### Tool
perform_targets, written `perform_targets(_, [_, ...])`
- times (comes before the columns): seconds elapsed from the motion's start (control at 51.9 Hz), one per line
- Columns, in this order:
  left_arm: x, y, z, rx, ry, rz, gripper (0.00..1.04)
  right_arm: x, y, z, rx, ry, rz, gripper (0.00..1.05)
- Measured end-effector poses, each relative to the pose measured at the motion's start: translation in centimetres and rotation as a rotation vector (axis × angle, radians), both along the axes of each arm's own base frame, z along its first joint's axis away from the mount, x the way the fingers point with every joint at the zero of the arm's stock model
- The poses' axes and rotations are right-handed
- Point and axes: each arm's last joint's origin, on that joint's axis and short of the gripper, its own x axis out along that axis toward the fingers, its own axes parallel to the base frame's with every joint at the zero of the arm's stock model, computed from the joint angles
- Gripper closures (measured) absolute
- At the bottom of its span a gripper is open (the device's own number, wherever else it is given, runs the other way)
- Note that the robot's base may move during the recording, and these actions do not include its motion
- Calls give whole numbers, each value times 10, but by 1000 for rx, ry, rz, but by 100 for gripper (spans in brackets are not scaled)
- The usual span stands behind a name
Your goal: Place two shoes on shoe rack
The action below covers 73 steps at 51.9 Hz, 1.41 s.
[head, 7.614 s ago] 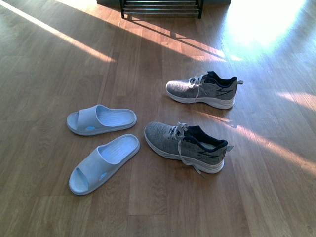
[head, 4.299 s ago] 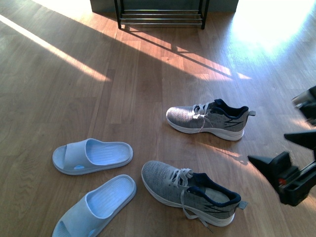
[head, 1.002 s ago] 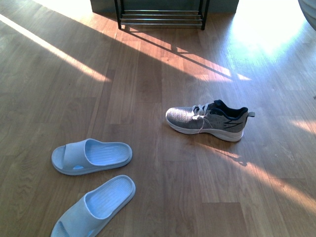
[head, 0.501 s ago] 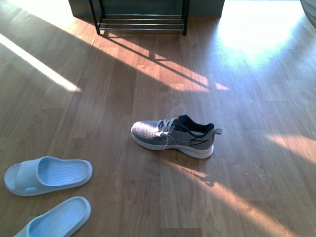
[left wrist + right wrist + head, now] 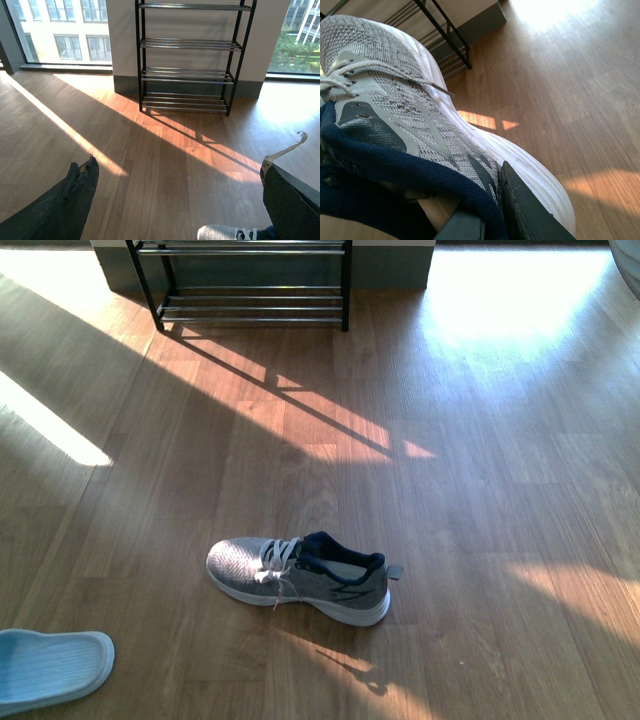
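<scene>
One grey sneaker [image 5: 299, 580] lies on the wood floor in the front view, toe to the left; neither gripper shows there. Its toe [image 5: 225, 233] peeks in under my left gripper [image 5: 180, 200], which is open with nothing between its dark fingers [image 5: 70, 200]. The other grey sneaker [image 5: 395, 100] fills the right wrist view. My right gripper [image 5: 487, 200] is shut on its navy heel collar and side, holding it off the floor. The shoe rack [image 5: 250, 290] stands at the far wall, with black frames and chrome rods [image 5: 190, 75], all tiers bare.
A pale blue slipper [image 5: 50, 668] lies at the front left edge of the front view. A grey wall base [image 5: 390, 270] runs behind the rack. Sun stripes cross the floor [image 5: 480, 440]. Windows [image 5: 60, 25] flank the rack.
The nearer sneaker left the floor after the right gripper reached it. The view has since advanced toward the rack; the floor sneaker and slippers have slid down and left in frame.
</scene>
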Motion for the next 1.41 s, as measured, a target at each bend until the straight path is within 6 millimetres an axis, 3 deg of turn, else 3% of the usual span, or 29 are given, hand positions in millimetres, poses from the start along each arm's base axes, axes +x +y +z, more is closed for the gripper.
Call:
perform_targets(0.887, [0,0,0,0,0,0,9,0,0,0,1,0,5,100])
perform_targets(0.964, [2,-1,-1,-93,166,159,9,0,0,0,1,0,5,100])
perform_targets(1.06, [22,-12,-3,-229,316,331,9,0,0,0,1,0,5,100])
perform_targets(1.195, [60,-33,-16,-418,410,312,9,0,1,0,1,0,9,100])
perform_targets(1.311, [98,-55,-40,-561,516,262,9,0,0,0,1,0,7,100])
perform_targets(1.407, [126,-73,-79,-608,656,241,9,0,0,0,1,0,6,100])
